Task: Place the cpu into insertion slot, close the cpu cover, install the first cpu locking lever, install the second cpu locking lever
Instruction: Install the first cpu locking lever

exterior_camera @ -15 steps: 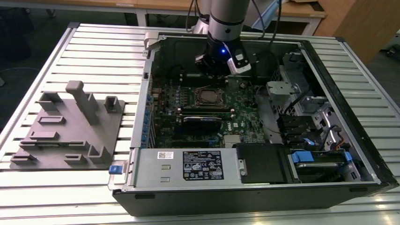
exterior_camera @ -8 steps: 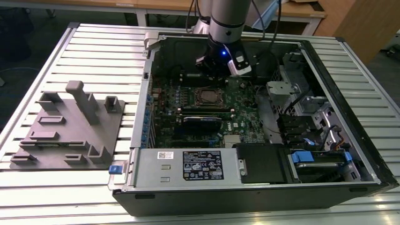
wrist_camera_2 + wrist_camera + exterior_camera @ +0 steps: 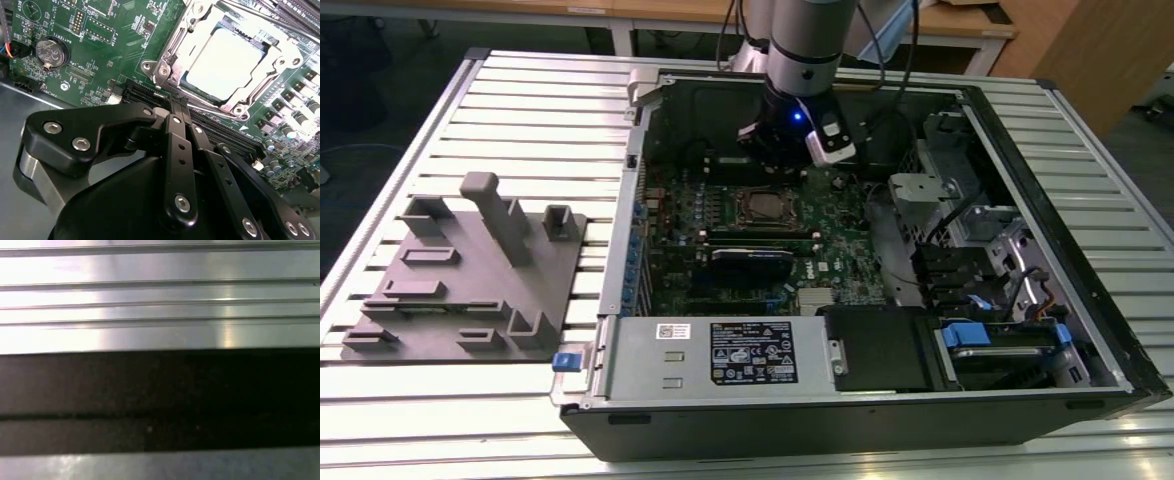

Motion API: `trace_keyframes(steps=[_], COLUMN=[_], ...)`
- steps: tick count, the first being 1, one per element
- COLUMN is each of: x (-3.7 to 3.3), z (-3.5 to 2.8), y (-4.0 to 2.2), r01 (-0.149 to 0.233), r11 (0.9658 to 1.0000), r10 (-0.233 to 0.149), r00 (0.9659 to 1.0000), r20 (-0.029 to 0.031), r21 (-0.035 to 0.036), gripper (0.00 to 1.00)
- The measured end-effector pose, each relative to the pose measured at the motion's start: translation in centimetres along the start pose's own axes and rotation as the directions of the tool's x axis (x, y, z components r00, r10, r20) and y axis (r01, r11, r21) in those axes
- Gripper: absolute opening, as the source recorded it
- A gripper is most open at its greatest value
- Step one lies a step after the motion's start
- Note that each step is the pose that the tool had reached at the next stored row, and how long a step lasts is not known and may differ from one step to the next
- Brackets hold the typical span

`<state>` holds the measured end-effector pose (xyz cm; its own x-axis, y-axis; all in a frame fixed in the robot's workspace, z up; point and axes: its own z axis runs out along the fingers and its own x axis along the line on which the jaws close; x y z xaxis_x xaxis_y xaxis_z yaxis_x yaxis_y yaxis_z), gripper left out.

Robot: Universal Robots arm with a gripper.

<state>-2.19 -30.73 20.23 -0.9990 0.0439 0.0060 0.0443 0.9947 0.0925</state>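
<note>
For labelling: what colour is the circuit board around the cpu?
Green circuit board, clearest in the second wrist view.

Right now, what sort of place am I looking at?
Probably a robotics lab or workshop: an open black computer case lies on a ribbed aluminium table, a grey robot arm reaches into it, wooden desks stand behind.

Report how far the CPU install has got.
Done: the cpu lies seated, and the cpu cover looks closed down around it. In hand: nothing; the gripper, jaws together, hovers by the cover's corner. Left: the locking levers; I cannot tell whether they are latched.
</note>
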Motion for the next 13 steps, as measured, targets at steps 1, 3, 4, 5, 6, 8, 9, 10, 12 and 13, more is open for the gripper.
trace_keyframes(steps=[1, 3, 4, 5, 6, 8, 9, 10, 12, 13], x=[-0.01, -0.04, -0.05, -0.05, -0.06, -0.06, -0.06, -0.06, -0.06, -0.06], z=[0.06, 0.17, 0.22, 0.26, 0.29, 0.29, 0.30, 0.31, 0.24, 0.14], y=[-0.01, -0.01, -0.02, -0.02, -0.03, -0.03, -0.03, -0.02, -0.02, -0.01], r01=[0.000, 0.000, 0.000, 0.000, 0.000, 0.000, 0.000, 0.000, 0.000, 0.000], r11=[1.0000, 1.0000, 1.0000, 1.0000, 1.0000, 1.0000, 1.0000, 1.0000, 1.0000, 1.0000], r10=[0.000, 0.000, 0.000, 0.000, 0.000, 0.000, 0.000, 0.000, 0.000, 0.000], r00=[1.0000, 1.0000, 1.0000, 1.0000, 1.0000, 1.0000, 1.0000, 1.0000, 1.0000, 1.0000], r20=[-0.0005, -0.0012, -0.0015, -0.0016, -0.0018, -0.0020, -0.0020, -0.0019, -0.0018, -0.0018], r21=[0.0000, 0.0001, 0.0001, 0.0001, 0.0001, 0.0003, 0.0002, 0.0001, 0.0000, -0.0001], gripper=[0.10, 0.10, 0.10, 0.10, 0.10, 0.10, 0.10, 0.10, 0.10, 0.10])
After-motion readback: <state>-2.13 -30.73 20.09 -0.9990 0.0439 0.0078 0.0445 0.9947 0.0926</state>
